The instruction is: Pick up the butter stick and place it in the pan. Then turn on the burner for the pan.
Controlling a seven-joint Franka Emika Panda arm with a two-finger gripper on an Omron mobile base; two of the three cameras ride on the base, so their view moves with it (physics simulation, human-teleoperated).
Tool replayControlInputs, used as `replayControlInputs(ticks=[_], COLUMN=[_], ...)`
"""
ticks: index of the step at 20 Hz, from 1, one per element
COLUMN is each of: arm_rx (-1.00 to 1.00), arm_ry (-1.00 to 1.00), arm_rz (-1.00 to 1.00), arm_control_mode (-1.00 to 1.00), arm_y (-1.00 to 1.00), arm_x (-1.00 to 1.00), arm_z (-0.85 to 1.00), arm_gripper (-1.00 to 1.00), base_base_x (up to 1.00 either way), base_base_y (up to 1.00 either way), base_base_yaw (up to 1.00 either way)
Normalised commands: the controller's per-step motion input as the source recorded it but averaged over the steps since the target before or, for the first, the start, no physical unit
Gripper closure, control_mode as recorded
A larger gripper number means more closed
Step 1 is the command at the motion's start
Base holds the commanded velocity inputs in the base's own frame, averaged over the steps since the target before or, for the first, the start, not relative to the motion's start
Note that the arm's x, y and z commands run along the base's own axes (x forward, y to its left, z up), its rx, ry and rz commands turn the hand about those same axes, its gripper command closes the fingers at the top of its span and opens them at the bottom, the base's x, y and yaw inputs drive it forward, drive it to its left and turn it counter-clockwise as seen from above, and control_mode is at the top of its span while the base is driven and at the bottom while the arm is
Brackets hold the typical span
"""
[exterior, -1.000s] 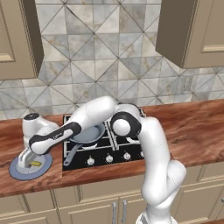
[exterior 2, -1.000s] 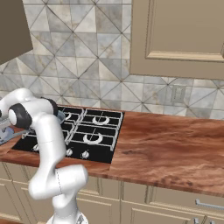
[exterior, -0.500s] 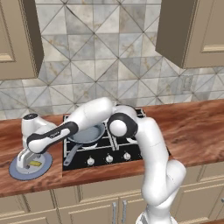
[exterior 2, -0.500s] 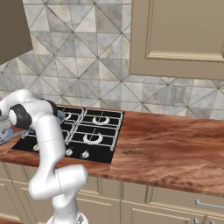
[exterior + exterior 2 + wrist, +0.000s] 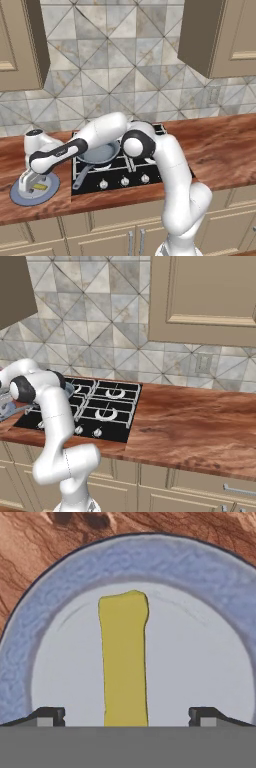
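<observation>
The wooden counter (image 5: 220,145) carried the black cooktop (image 5: 150,172), and the pan (image 5: 100,152) sat on a left-hand burner with its dark handle (image 5: 82,174) pointing toward the front edge. To the left of the cooktop, well apart from the pan, lay the blue-grey plate (image 5: 20,192), and the butter stick (image 5: 124,657) rested flat on it, near its centre. The gripper (image 5: 127,714) stood directly above the plate with its jaws spread wide and empty, 1 fingertip (image 5: 50,714) on each side of the stick and neither touching it. In the hand view the long axis of the stick ran straight away from the hand, at a right angle to the line between the 2 fingertips, so the jaws would close across its narrow width; a straight descent appeared sufficient for the grasp. The near end of the stick was cut off at the bottom of the hand view. In the left base view the hand covered part of the plate, and the burner beneath the pan could not be made out.
</observation>
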Motion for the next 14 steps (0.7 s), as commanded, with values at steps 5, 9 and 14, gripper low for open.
replayControlInputs(ticks=[5,9,14], arm_rx=[0.0,0.0,0.0], arm_ry=[0.0,0.0,0.0], arm_rz=[0.0,0.0,0.0], arm_control_mode=[-1.0,-1.0,-1.0], arm_y=[0.0,0.0,0.0], arm_x=[0.0,0.0,0.0], arm_z=[-0.38,-0.49,-0.47], arm_gripper=[1.0,1.0,1.0], base_base_x=[0.0,0.0,0.0], base_base_y=[0.0,0.0,0.0], base_base_yaw=[0.0,0.0,0.0])
